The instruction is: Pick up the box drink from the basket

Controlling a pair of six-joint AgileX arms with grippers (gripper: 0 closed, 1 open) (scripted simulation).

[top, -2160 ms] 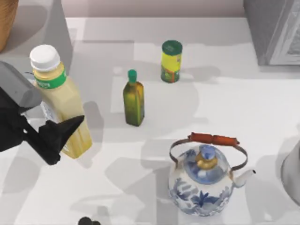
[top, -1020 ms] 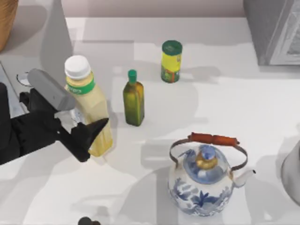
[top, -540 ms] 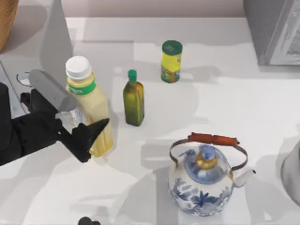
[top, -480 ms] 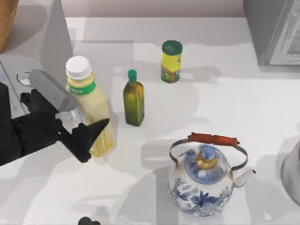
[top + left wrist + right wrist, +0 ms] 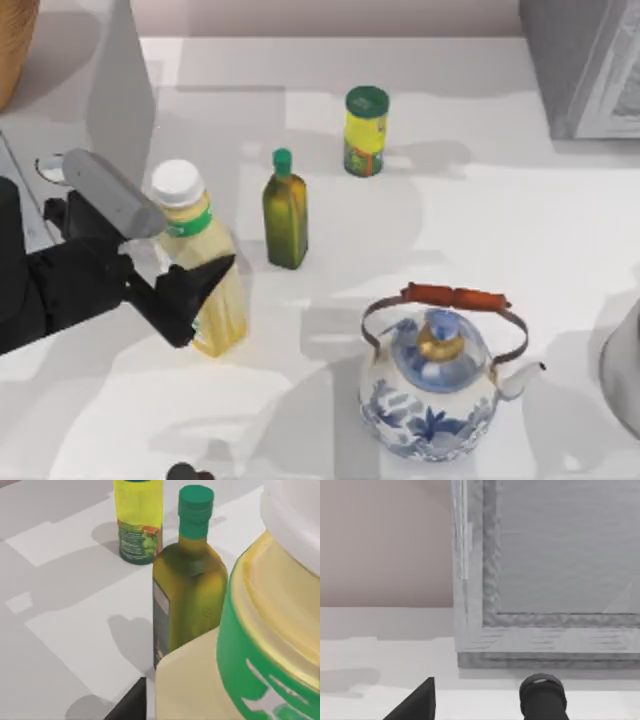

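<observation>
At the far left, the basket shows just its tan edge at the table's back corner, well apart from everything I am handling. My left gripper sits over the left part of the table, its two dark fingers pressed on either side of the box drink, so I am clamped on it. Half a second ago the white cap stood higher in the top view; now it sits lower and slightly to the right, with the drink's base near the table surface. My gripper itself has hardly shifted. Just to the right stands the olive-green bottle, close beside the drink but apart from it; in my left wrist view the bottle rises right behind the drink's green neck band. Behind it stands the yellow can, and to the right the blue-and-white kettle, all unmoved. My right gripper is parked facing a grey cabinet; whether its fingers are apart I cannot tell.
</observation>
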